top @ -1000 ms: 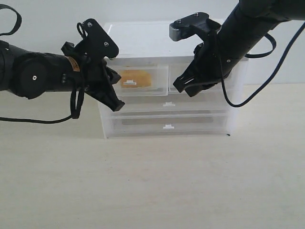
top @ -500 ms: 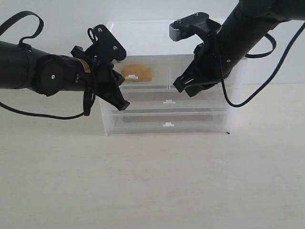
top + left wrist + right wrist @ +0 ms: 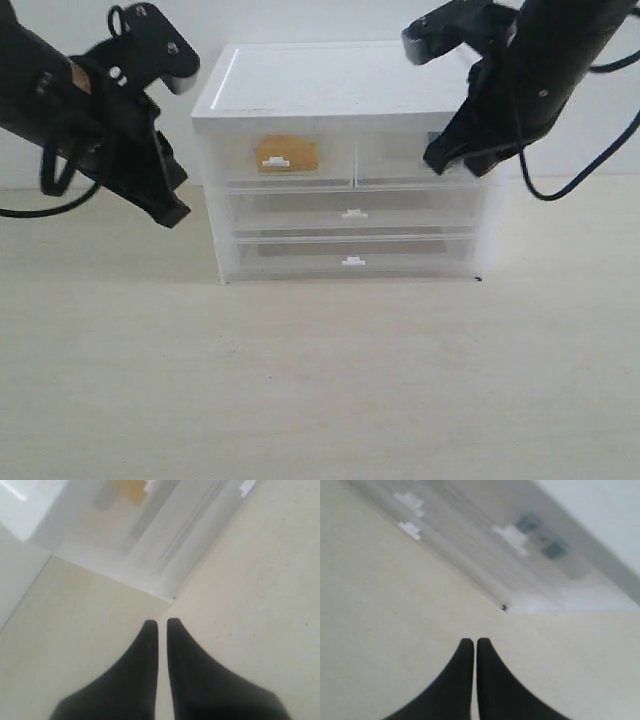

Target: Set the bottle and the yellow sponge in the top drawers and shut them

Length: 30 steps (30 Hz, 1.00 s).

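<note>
Translucent top drawers [image 3: 330, 165], two; yellow sponge [image 3: 300, 152], one.

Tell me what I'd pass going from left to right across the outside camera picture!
left gripper → yellow sponge → white handle of the middle drawer → right gripper

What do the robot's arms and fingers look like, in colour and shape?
The left arm and right arm are black and rounded, with loose black cables. Each wrist carries an angular bracket with silver screws. The fingers are black and taper to narrow, square-cut tips.
</note>
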Each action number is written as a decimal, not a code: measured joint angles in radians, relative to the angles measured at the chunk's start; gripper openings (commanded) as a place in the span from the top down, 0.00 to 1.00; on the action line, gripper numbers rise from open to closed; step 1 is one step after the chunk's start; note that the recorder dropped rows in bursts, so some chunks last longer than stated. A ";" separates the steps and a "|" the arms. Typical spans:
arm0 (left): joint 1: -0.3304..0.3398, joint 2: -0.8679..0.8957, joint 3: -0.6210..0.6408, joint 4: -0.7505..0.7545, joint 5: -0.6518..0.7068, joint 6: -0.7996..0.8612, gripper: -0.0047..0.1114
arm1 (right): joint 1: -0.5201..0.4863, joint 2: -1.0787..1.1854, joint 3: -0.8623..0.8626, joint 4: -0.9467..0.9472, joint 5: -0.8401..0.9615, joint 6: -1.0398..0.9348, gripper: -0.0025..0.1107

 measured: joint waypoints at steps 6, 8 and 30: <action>0.073 -0.233 0.101 -0.004 0.080 -0.139 0.92 | -0.002 -0.246 0.136 -0.296 -0.043 0.314 0.98; 0.114 -0.313 0.189 -0.006 0.082 -0.178 0.92 | -0.002 -0.349 0.246 -0.328 -0.086 0.374 0.98; 0.152 -1.121 0.767 -0.292 -0.333 -0.204 0.92 | -0.002 -1.430 1.018 -0.343 -0.596 0.574 0.98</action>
